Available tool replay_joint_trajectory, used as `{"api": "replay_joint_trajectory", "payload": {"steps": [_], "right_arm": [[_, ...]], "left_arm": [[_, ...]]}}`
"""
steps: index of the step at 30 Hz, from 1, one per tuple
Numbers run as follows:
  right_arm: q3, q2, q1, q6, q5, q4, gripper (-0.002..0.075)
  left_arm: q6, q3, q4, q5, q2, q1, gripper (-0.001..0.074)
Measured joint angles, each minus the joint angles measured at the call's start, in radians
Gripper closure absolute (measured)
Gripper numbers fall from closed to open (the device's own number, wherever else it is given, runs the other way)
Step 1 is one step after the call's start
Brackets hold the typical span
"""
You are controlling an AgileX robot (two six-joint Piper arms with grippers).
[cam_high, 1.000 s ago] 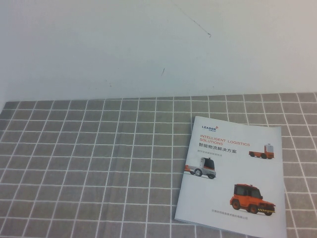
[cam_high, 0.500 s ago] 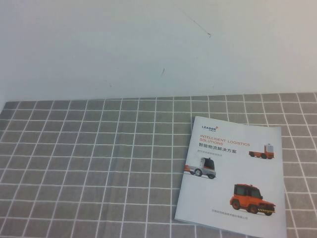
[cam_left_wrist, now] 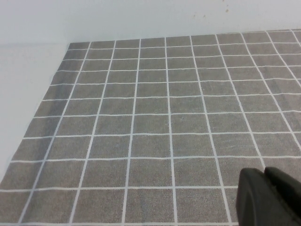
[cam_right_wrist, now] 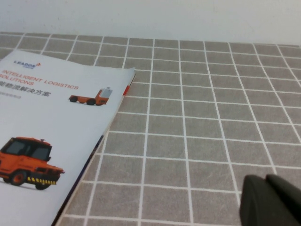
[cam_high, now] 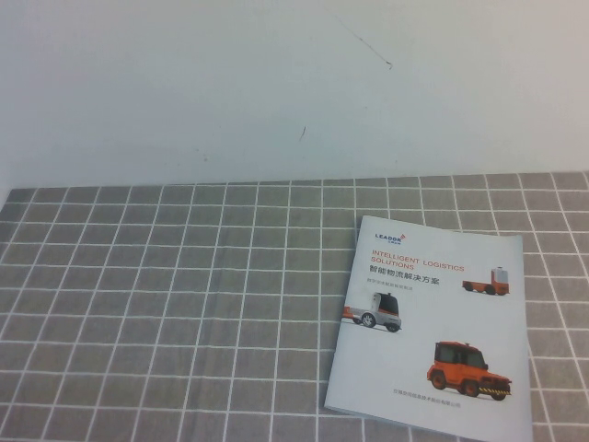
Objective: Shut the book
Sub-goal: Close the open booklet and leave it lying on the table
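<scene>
a plain robot test bench, likely a lab: a grey cloth with a white grid runs flat up to a bare, scuffed white wall; the black left gripper and black right gripper hover over its near part.

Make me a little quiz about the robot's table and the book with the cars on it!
1. True or false: the book lies closed, cover up, on the checked cloth.
2. Which part of the cloth is the book on? A) the robot's left B) the middle C) the robot's right
3. Fill in: the left gripper, over bare cloth, and the right gripper, over cloth beside the book, each show only in their own wrist view, and both have their fingers ____.

Key: 1 true; 2 C; 3 shut.
</scene>
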Motion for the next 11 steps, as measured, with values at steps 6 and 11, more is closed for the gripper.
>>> {"api": "replay_joint_trajectory", "payload": {"steps": [6, 11], "right_arm": [[0.0, 0.0, 0.0, 0.0, 0.0, -0.004, 0.0729], [0.0, 0.0, 0.0, 0.0, 0.0, -0.007, 0.0729]], "left_arm": [[-0.002, 0.0, 0.0, 0.0, 0.0, 0.0, 0.0738], [-0.002, 0.0, 0.0, 0.0, 0.0, 0.0, 0.0738]]}}
